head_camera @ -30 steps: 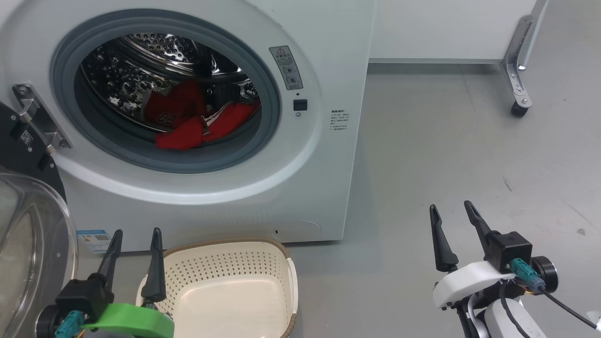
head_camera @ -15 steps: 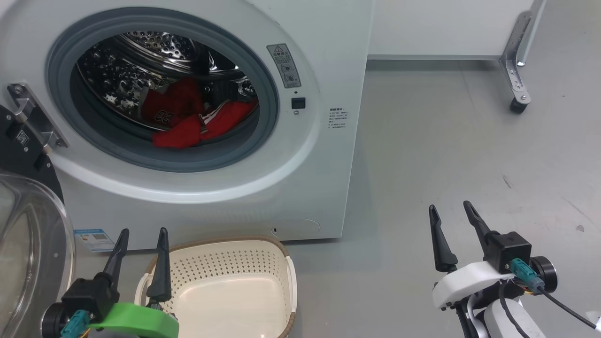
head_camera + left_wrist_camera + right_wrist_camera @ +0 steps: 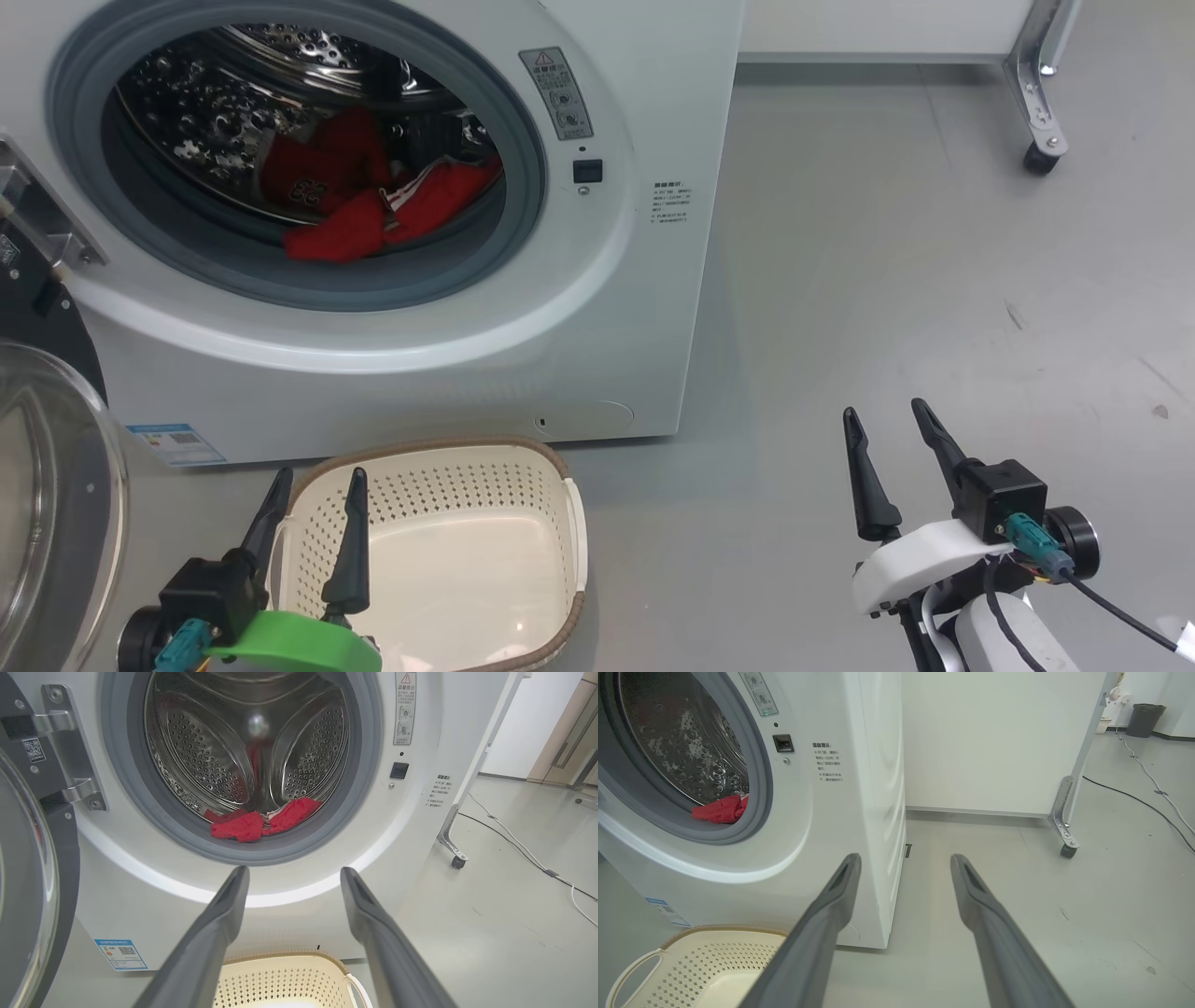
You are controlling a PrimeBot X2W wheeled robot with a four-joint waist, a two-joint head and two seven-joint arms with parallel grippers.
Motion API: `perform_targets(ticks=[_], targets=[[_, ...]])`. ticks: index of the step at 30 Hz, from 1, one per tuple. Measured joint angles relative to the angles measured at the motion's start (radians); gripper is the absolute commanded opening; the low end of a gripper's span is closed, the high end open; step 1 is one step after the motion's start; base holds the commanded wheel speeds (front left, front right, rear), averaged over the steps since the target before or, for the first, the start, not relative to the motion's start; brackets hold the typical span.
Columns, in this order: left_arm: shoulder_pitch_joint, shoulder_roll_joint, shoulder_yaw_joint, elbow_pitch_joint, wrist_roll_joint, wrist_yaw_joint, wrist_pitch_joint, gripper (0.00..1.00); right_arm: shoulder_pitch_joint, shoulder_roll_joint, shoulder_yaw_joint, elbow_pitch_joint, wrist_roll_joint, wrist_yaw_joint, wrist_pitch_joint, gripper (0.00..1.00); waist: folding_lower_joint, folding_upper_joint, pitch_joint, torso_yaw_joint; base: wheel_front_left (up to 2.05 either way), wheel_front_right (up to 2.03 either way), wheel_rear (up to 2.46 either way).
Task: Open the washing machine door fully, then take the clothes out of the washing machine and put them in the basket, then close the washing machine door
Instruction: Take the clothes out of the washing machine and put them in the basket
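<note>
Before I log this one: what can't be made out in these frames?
- the washing machine door: cut off by the left edge, head and left wrist views.
- the clothes: partly behind the gasket, left wrist view; garment count unclear.
- warning sticker: print too small to read, head view.
- the basket: near end cut off by the head view's bottom edge.

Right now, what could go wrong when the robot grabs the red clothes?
The clothes lie behind the grey gasket, so a piece might snag there. The basket is small, so fabric could spill onto the floor. The open door stands near the left hand, which might bump it.
</note>
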Motion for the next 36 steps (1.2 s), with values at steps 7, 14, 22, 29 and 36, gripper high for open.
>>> perform_targets(ticks=[7,14,22,29,36], targets=[[-0.026,0.000,-0.033,0.025,-0.029,-0.001,0.000,1.00,-0.013,0.000,0.013,0.000,0.000,0.000,0.000,1.00,0.0000,0.0000,0.071,-0.011,0.00,0.00,0.00],[-0.153,0.000,-0.058,0.049,-0.033,-0.010,0.000,1.00,-0.060,0.000,0.025,-0.004,0.000,0.000,0.000,1.00,0.0000,0.0000,0.156,-0.027,0.00,0.00,0.00],[-0.351,-0.001,-0.062,0.077,-0.011,-0.019,0.006,1.00,-0.113,-0.001,0.052,-0.012,0.002,0.004,0.000,1.00,0.0000,0.0000,0.245,-0.043,0.00,0.00,0.00],[-0.560,0.052,-0.032,0.127,0.004,-0.022,0.058,1.00,-0.167,-0.002,0.090,-0.013,0.021,0.009,0.000,1.00,0.0000,0.0000,0.330,-0.071,0.00,0.00,0.00],[-0.706,0.083,-0.012,0.192,0.003,-0.028,0.117,1.00,-0.197,-0.003,0.113,-0.021,0.038,0.009,0.000,1.00,0.0001,0.0000,0.395,-0.103,0.00,0.00,0.00]])
